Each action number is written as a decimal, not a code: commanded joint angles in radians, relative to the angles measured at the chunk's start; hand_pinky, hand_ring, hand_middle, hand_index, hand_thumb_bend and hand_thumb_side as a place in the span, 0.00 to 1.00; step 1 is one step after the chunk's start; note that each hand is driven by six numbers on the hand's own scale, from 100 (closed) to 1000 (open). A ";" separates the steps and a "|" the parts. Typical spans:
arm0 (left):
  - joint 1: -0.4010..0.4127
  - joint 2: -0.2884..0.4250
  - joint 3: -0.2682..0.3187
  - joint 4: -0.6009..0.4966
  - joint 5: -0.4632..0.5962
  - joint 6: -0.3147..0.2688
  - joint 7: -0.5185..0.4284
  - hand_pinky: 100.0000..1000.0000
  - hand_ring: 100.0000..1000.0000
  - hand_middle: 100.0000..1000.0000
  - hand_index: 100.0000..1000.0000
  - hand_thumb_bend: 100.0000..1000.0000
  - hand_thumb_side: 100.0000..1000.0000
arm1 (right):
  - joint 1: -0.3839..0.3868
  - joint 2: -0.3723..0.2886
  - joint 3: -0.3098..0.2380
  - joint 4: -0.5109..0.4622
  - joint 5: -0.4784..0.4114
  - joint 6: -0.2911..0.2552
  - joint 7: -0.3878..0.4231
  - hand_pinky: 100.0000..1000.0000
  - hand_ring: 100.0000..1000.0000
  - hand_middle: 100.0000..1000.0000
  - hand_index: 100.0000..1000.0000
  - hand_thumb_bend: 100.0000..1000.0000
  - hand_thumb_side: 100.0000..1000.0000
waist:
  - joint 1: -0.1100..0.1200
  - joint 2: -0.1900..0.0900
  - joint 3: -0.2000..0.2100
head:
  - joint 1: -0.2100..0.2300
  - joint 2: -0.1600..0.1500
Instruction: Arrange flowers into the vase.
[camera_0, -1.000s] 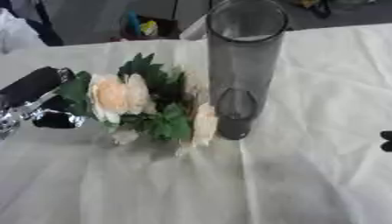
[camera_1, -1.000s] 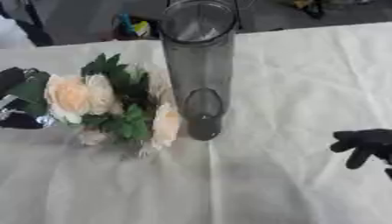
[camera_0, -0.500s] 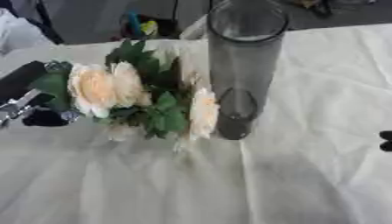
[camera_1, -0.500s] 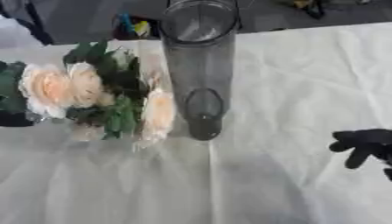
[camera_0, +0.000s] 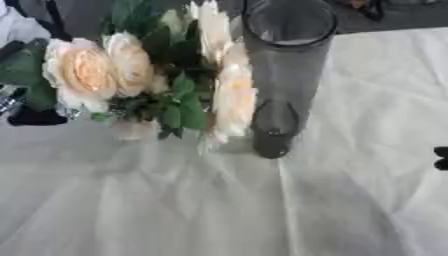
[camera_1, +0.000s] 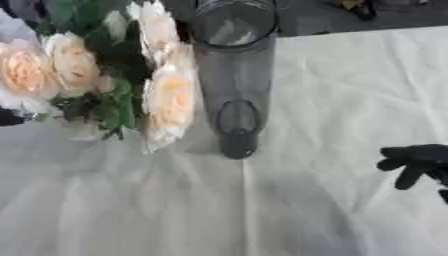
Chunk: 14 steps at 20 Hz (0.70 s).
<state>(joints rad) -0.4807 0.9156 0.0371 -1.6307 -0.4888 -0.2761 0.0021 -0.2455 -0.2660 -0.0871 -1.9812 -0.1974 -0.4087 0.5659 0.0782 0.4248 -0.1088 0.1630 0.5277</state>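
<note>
**Flowers lifted, vase still empty**

Bouquet (camera_0: 149, 75) held above the counter (camera_0: 219, 210), near its far left edge, just beside the empty vase (camera_0: 284, 75). Left robot hand (camera_0: 31, 112) mostly hidden: gripping the bouquet. Right robot hand (camera_1: 416, 162) idle, relaxed, near the right edge. Insertion not yet done.

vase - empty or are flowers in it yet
Empty. The vase stands upright with a clear open mouth; the flowers are beside it, outside.
</note>
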 joint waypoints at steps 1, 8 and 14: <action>-0.007 0.046 0.043 -0.040 0.068 0.040 0.015 0.00 0.00 0.00 0.00 0.04 0.29 | 0.000 -0.014 -0.011 -0.019 -0.012 0.002 -0.008 0.83 0.67 0.46 0.80 0.00 1.00 | -0.015 -0.046 0.006 | -0.005 0.007; -0.024 0.036 0.064 -0.093 0.252 0.131 0.052 0.00 0.00 0.00 0.00 0.00 0.34 | -0.002 -0.021 -0.018 -0.019 -0.023 -0.001 -0.029 0.82 0.67 0.46 0.80 0.00 1.00 | -0.012 -0.054 0.012 | -0.010 0.018; -0.061 0.025 0.072 -0.130 0.390 0.206 0.127 0.00 0.00 0.00 0.00 0.00 0.36 | -0.008 -0.039 -0.027 -0.019 -0.050 -0.011 -0.067 0.81 0.67 0.47 0.80 0.00 1.00 | -0.004 -0.065 0.013 | -0.012 0.033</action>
<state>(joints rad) -0.5249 0.9138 0.0809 -1.7397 -0.1289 -0.0843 0.1108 -0.2459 -0.2806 -0.1054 -1.9812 -0.2351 -0.4176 0.5079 0.0782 0.3971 -0.0974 0.1527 0.5541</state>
